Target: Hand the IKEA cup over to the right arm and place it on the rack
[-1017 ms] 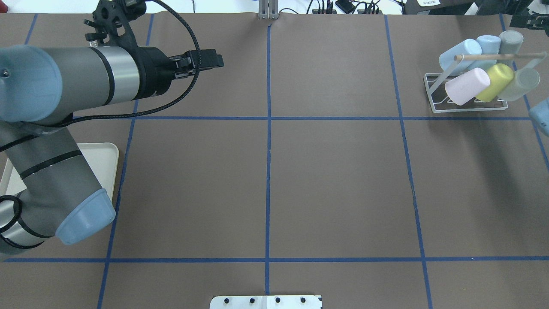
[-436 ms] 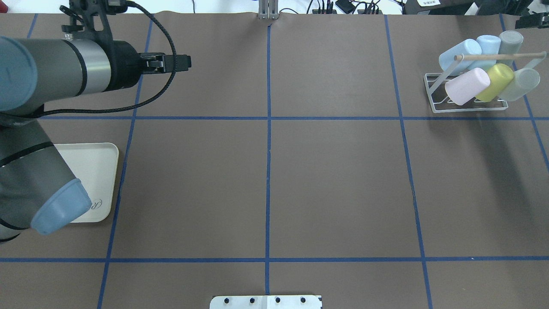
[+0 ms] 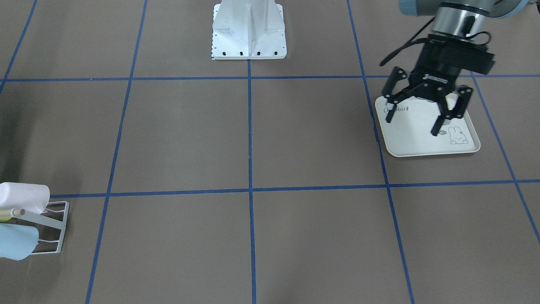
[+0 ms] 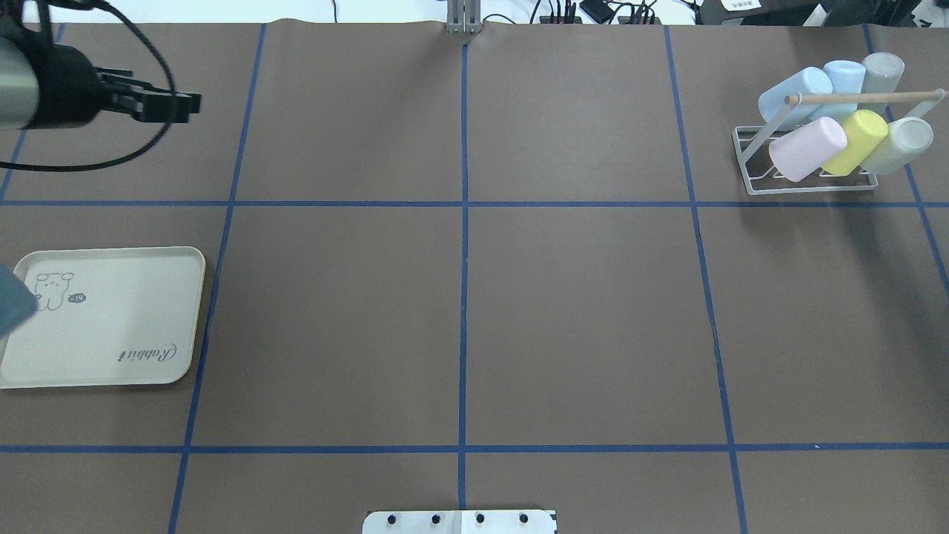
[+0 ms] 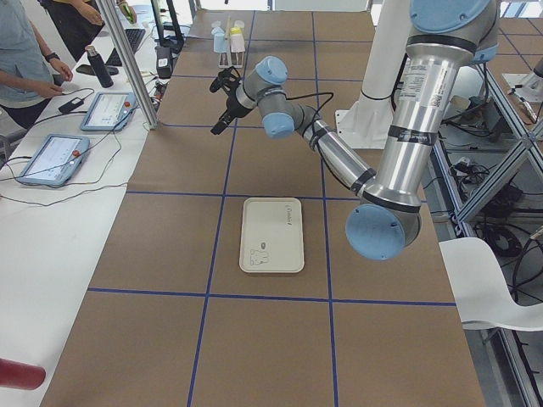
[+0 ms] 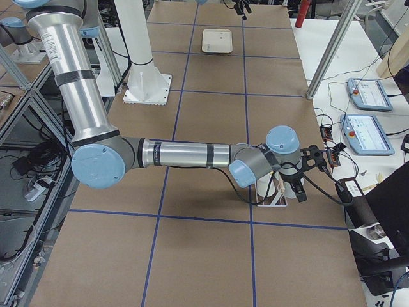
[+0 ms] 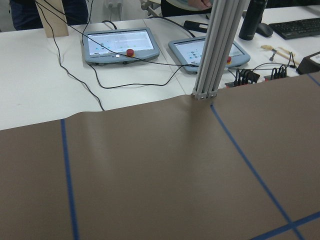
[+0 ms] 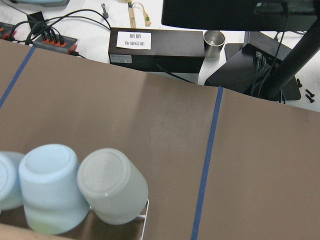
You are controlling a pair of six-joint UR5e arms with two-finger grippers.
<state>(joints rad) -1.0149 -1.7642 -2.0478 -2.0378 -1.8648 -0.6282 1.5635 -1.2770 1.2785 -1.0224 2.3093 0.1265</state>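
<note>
left arm has swung back toward the robot's left edge of the overhead view, gripper now well left of its spot a second ago, and the cream rabbit-print tray (image 4: 104, 326) it was covering shows almost in full. the sliver of right arm at the overhead's right edge has gone out of that view. left gripper (image 3: 412, 123) hangs above the tray in the front view, fingers (image 3: 437, 126) spread wide, nothing between them. right gripper (image 5: 215, 103) shows only in the right side view, near the rack at the far end; cannot tell whether its jaws are apart or together. rack (image 4: 749, 159) sits in the far right square of the brown table cover (image 4: 578, 319), wooden rod (image 4: 864, 97) across its top. six cups lie slanted on it: pink cup (image 4: 807, 148), yellow cup (image 4: 856, 141) and pale grey-green cup (image 4: 898, 144) in the near row, two light blue cups (image 4: 795, 96) and a grey cup (image 4: 882, 73) behind. right wrist camera looks down on three cup bottoms side by side.
</note>
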